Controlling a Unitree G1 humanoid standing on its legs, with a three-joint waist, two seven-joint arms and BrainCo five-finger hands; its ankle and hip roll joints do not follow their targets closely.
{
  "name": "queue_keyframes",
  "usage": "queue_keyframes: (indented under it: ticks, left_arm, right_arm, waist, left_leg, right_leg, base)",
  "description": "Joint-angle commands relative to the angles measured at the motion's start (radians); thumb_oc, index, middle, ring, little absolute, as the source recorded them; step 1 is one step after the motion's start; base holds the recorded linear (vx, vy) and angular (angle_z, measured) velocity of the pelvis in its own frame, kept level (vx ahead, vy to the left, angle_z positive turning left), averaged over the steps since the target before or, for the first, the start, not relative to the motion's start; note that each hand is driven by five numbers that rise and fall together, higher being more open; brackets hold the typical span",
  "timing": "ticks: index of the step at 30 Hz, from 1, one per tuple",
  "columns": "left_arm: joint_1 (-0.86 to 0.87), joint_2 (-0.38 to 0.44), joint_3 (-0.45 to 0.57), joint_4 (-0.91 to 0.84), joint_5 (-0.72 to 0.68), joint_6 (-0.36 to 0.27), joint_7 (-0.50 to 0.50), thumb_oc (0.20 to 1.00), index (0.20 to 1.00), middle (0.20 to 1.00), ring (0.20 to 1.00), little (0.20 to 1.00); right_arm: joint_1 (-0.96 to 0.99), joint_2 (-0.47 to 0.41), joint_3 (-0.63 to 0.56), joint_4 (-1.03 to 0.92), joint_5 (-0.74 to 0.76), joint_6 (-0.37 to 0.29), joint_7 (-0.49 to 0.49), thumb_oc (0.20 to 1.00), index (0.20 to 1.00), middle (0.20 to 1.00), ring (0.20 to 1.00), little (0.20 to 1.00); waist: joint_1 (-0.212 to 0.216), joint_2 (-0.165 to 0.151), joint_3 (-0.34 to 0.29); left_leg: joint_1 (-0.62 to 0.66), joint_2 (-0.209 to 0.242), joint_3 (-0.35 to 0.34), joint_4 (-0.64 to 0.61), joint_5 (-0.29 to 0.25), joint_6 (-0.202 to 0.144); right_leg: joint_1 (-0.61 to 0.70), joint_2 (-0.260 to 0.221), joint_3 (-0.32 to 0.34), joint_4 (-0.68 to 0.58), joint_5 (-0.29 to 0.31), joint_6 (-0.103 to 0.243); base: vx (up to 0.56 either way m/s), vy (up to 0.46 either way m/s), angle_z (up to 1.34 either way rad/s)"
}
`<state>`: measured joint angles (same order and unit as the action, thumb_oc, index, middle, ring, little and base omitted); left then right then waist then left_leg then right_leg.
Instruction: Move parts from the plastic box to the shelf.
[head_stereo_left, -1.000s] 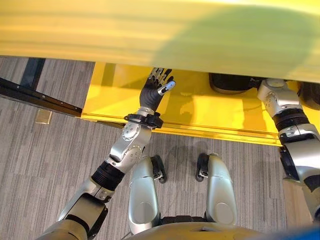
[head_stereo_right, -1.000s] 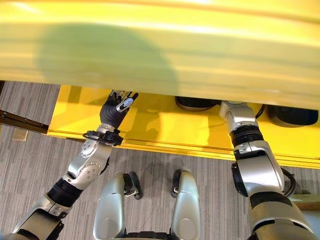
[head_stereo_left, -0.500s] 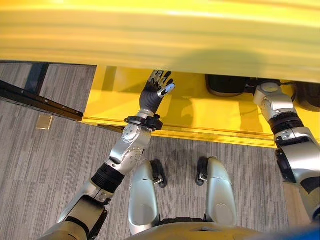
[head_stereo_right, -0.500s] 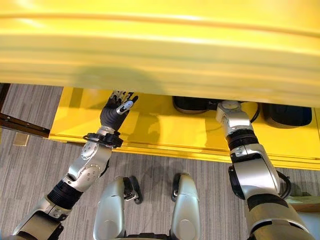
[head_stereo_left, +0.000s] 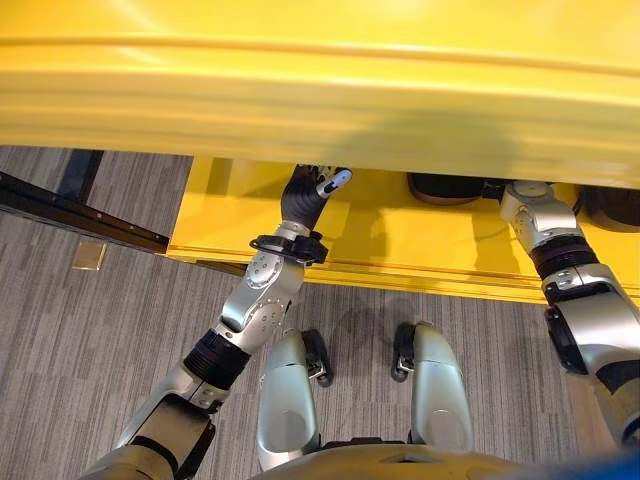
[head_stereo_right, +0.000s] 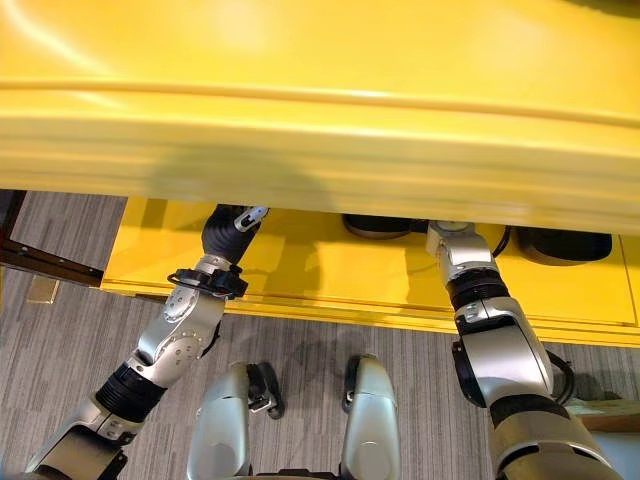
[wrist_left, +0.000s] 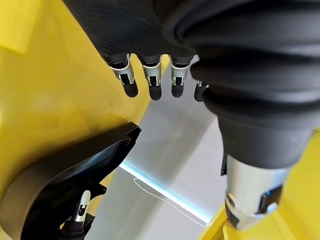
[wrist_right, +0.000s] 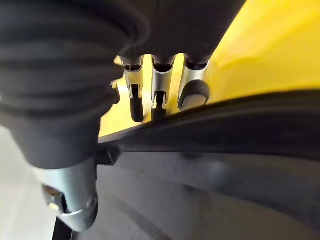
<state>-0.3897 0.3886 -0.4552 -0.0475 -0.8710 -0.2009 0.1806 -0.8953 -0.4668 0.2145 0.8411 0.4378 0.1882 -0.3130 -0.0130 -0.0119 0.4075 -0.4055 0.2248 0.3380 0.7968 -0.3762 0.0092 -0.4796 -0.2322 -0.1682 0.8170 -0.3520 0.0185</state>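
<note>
Placing step on yellow shelf (head_stereo_left: 400, 235). Right hand (wrist_right: 160, 95), fingers straight, against black part (wrist_right: 225, 165) on shelf. Left hand (wrist_left: 150, 80) relaxed, empty, above shelf. Next: withdraw both.

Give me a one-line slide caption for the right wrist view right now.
Right robot hand with straight fingers at the edge of a black part on the yellow shelf.

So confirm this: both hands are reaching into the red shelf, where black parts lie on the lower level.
Not red: the shelf is yellow, as the left eye view shows. The left hand and right hand do reach in, with black parts on the lower level.
</note>
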Motion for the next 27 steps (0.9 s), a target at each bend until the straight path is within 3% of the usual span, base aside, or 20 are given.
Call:
queue_keyframes:
  ticks: [1, 7, 11, 13, 27]
  left_arm:
    - [-0.013, -0.03, -0.001, -0.143, 0.057, -0.034, -0.001, 1.0, 1.0, 1.0, 1.0, 1.0]
    - [-0.006, -0.027, 0.003, -0.166, 0.059, -0.009, 0.009, 1.0, 1.0, 1.0, 1.0, 1.0]
    - [0.015, -0.028, 0.008, -0.184, 0.078, -0.013, 0.016, 1.0, 1.0, 1.0, 1.0, 1.0]
    - [0.027, -0.031, 0.015, -0.19, 0.083, -0.02, 0.023, 1.0, 1.0, 1.0, 1.0, 1.0]
    - [0.079, -0.047, 0.043, -0.196, 0.11, -0.034, 0.02, 1.0, 1.0, 1.0, 1.0, 1.0]
  right_arm:
    - [0.274, 0.135, 0.133, 0.184, 0.003, 0.179, 0.064, 1.0, 1.0, 1.0, 1.0, 1.0]
    - [0.317, 0.165, 0.162, 0.15, -0.026, 0.202, 0.063, 1.0, 1.0, 1.0, 1.0, 1.0]
    - [0.365, 0.176, 0.177, 0.038, 0.022, 0.102, -0.017, 1.0, 1.0, 1.0, 1.0, 1.0]
    - [0.39, 0.173, 0.165, -0.048, 0.019, 0.086, -0.05, 1.0, 1.0, 1.0, 1.0, 1.0]
    - [0.57, 0.154, 0.161, -0.269, -0.047, 0.146, -0.006, 1.0, 1.0, 1.0, 1.0, 1.0]
  waist:
    - [0.015, 0.056, 0.113]
    - [0.012, 0.052, 0.113]
    - [0.002, 0.049, 0.113]
    - [-0.007, 0.045, 0.113]
    - [-0.04, 0.019, 0.113]
  left_leg:
    - [0.054, 0.031, -0.01, -0.12, 0.096, -0.019]
    - [0.091, 0.029, -0.003, -0.15, 0.111, -0.019]
    - [0.099, 0.021, -0.004, -0.149, 0.11, -0.013]
    - [0.097, 0.018, -0.004, -0.135, 0.098, -0.008]
    - [0.13, 0.033, 0.015, -0.115, 0.086, -0.002]
  right_leg:
    - [0.028, -0.045, -0.054, -0.008, 0.077, 0.026]
    - [0.065, -0.038, -0.055, -0.036, 0.087, 0.027]
    - [0.074, -0.028, -0.046, -0.037, 0.087, 0.024]
    - [0.074, -0.024, -0.04, -0.035, 0.085, 0.023]
    - [0.102, -0.017, -0.031, -0.029, 0.079, 0.025]
  base:
    - [0.03, -0.003, -0.07]
    - [0.04, -0.006, -0.03]
    - [0.04, 0.011, -0.02]
    - [0.01, 0.018, -0.04]
    - [0.0, 0.004, -0.02]
